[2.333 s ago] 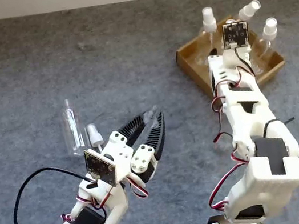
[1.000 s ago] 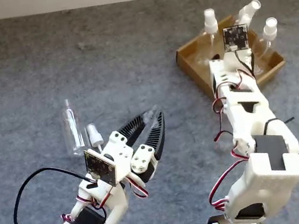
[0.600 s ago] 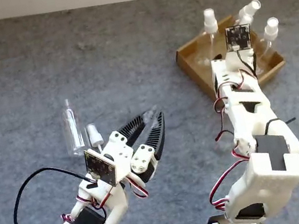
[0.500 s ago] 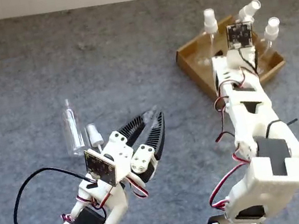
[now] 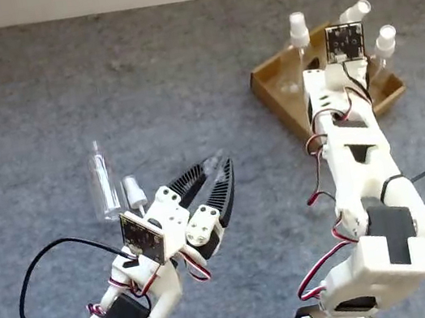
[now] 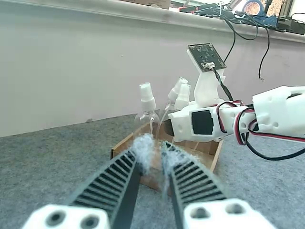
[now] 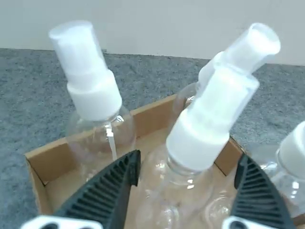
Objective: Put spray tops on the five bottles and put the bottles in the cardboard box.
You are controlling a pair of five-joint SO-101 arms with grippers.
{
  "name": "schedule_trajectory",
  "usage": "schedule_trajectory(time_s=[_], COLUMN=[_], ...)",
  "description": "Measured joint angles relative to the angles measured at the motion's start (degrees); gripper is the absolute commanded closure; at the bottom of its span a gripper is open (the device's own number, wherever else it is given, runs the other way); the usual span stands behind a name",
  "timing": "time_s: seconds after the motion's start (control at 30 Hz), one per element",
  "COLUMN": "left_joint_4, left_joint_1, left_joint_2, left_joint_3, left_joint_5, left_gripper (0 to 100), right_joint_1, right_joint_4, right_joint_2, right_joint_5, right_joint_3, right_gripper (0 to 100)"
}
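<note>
A cardboard box [image 5: 267, 96] at the far right holds several clear bottles with white spray tops, among them one at the left [image 7: 95, 100] and one leaning at the back [image 7: 248, 47]. My right gripper [image 7: 187, 160] is open over the box, a finger on either side of a capped middle bottle [image 7: 205, 124] without touching it. A clear bottle with no top [image 5: 103, 182] lies on the carpet at the left, a loose white spray top [image 5: 133, 192] beside it. My left gripper [image 5: 215, 165] hovers to their right, slightly open, holding nothing; grey lint clings to its fingertips [image 6: 143, 148].
Grey carpet covers the table, with open floor between the loose bottle and the box. The right arm [image 5: 350, 143] stretches from the near edge over the box. A black cable [image 5: 49, 258] loops by the left arm's base. A pale wall runs along the far side.
The right arm has reached a little farther and to the right over the box. The left arm, the loose bottle and the loose spray top have not moved.
</note>
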Motion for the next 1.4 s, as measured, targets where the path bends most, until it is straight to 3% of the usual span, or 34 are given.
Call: schedule_trajectory(time_s=[0.23, 0.6, 0.77, 1.1, 1.4], left_joint_4=[0.0, 0.0, 0.0, 0.0, 0.0], left_joint_1=[0.0, 0.0, 0.0, 0.0, 0.0], left_joint_2=[0.0, 0.0, 0.0, 0.0, 0.0], left_joint_3=[0.0, 0.0, 0.0, 0.0, 0.0], left_joint_5=[0.0, 0.0, 0.0, 0.0, 0.0], left_gripper=[100, 100, 100, 100, 100], right_joint_1=[0.0, -0.1, -3.7, -13.5, -16.9], right_joint_4=[13.7, 26.5, 31.9, 34.5, 34.5], right_joint_2=[-7.5, -21.8, -31.6, -51.7, -64.4], right_joint_5=[0.0, 0.0, 0.0, 0.0, 0.0], right_joint_3=[-4.1, -4.8, -4.8, 4.8, 20.3], right_gripper=[71.4, 71.5, 71.7, 97.0, 99.3])
